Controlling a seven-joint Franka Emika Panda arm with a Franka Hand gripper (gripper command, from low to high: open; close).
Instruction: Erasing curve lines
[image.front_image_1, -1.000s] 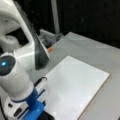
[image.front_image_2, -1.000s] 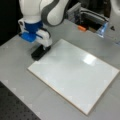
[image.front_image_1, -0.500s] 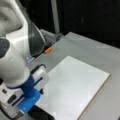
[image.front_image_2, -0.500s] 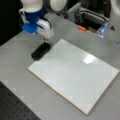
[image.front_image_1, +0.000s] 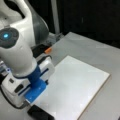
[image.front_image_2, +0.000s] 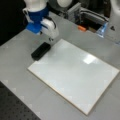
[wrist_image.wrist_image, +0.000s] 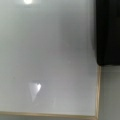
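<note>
White board surface is filling the wrist view, the board lying flat with its thin wooden edge running along the bottom and right, and a black block eraser is sitting just off its right edge, touching or nearly touching it. No pen stroke is showing on that part of the board, and the curve lines are not showing on the board in either front view; its whole face is reading as blank white, with only glare spots. In a front view the gripper is hanging well above the tabletop at the board's far left corner, its white body tilting down from the blue wrist collar, with the eraser lying on the tabletop directly below and in front of it, apart from the fingers. The fingers are spread wide open; they are holding nothing that shows. In a front view the arm is looming over the board's near left corner, the eraser lying at the bottom edge beneath it. Farther back, a small orange object is lying on the tabletop.
</note>
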